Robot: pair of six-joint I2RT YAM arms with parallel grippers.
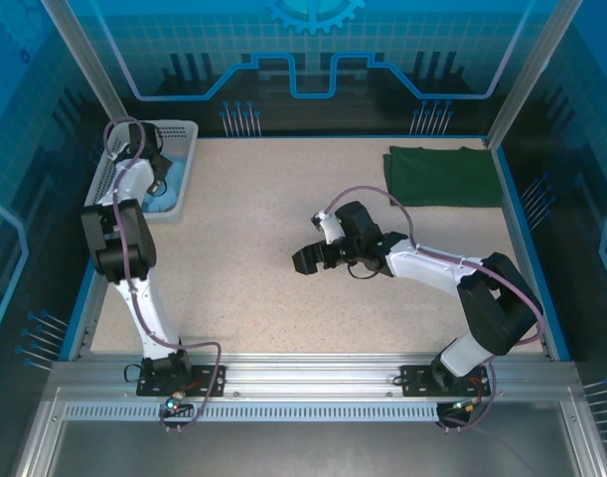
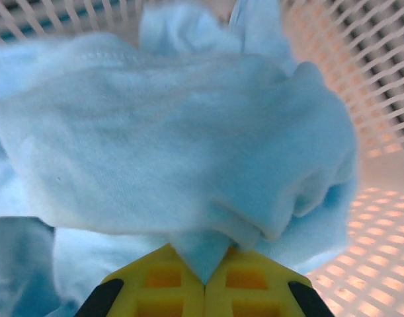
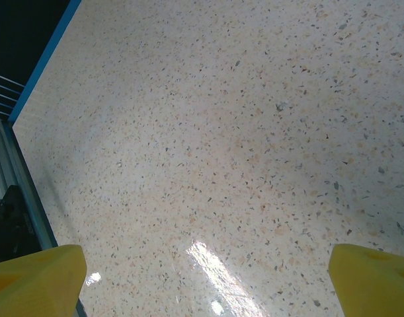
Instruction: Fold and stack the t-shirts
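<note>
At the far left, the left gripper (image 2: 203,281) reaches into the white mesh basket (image 2: 387,72). Its yellow jaws are pressed together on a pinch of the sky-blue t-shirt (image 2: 175,132), which lies bunched inside. The cloth looks soft, light and limp, so it will likely sag and trail when lifted. A hold at a hem or shoulder would spread it better than this pinch. The basket wall may snag it on the way out. Over the middle of the table (image 1: 243,248), the right gripper (image 1: 305,260) hovers with jaws spread wide, holding nothing. The dark green t-shirt (image 1: 444,176) lies folded flat in the far right corner, well apart.
</note>
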